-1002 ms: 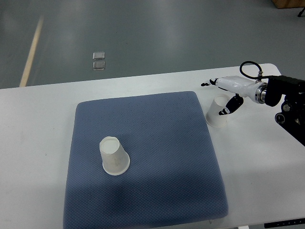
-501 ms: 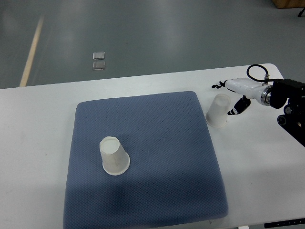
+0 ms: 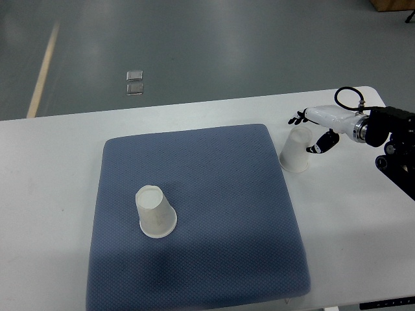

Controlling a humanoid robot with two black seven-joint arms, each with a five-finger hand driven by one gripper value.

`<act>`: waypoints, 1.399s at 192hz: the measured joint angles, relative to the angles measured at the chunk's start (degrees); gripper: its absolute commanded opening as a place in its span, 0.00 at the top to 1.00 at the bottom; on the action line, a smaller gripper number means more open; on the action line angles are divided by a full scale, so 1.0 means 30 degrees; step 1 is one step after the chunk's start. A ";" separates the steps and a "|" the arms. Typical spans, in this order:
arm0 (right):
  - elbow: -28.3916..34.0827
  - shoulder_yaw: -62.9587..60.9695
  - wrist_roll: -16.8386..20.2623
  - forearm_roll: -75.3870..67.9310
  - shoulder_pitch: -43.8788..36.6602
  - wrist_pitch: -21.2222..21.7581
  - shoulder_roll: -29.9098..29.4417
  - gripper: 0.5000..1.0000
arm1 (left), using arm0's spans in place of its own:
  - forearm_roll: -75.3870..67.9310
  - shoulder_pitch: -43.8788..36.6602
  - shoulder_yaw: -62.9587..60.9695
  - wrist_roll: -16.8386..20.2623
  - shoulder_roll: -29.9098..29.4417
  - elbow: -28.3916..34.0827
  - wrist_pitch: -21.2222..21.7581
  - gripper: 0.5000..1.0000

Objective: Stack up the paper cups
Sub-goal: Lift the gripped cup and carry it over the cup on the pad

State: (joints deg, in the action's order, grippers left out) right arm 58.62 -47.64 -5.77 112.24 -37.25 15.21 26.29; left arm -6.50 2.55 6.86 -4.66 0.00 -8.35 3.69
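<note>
Grey concrete floor is lying beyond a white table (image 3: 52, 168) carrying a blue quilted mat (image 3: 214, 194), where one upturned white paper cup (image 3: 155, 212) is waiting as the stack's base. Just off the mat's right edge, the right hand (image 3: 316, 133) is spreading its fingers (image 3: 299, 117) around a second upturned paper cup (image 3: 296, 150), seemingly ready to grasp it, gripping nothing yet.

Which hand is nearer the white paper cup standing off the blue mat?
Right. The right hand is at the white paper cup off the mat, on the cup's right side with fingers spread around its top. No left hand shows in the top view.
</note>
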 measured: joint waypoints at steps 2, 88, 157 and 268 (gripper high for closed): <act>0.0000 0.0000 -0.0003 0.0000 0.0000 0.0000 -0.0001 0.46 | 0.0000 0.0000 0.0000 0.0000 0.0000 0.0000 0.0000 0.00; 0.0026 0.0058 -0.0061 0.0000 0.0052 0.0027 -0.0012 0.76 | 0.0000 0.0001 0.0000 0.0000 0.0000 0.0000 0.0000 0.00; 0.0243 0.0021 -0.0168 -0.0183 -0.0815 0.0060 0.0148 0.89 | 0.0000 0.0000 0.0000 0.0000 0.0000 0.0000 0.0000 0.00; 0.6441 0.0024 0.0010 -0.4262 -0.5881 0.4795 0.0389 0.86 | 0.0000 -0.0002 0.0000 0.0000 0.0000 0.0000 0.0000 0.00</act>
State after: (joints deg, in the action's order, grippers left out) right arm 77.94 -47.57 -5.74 99.45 -54.89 29.59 27.46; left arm -6.50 2.54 6.85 -4.66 0.00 -8.35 3.69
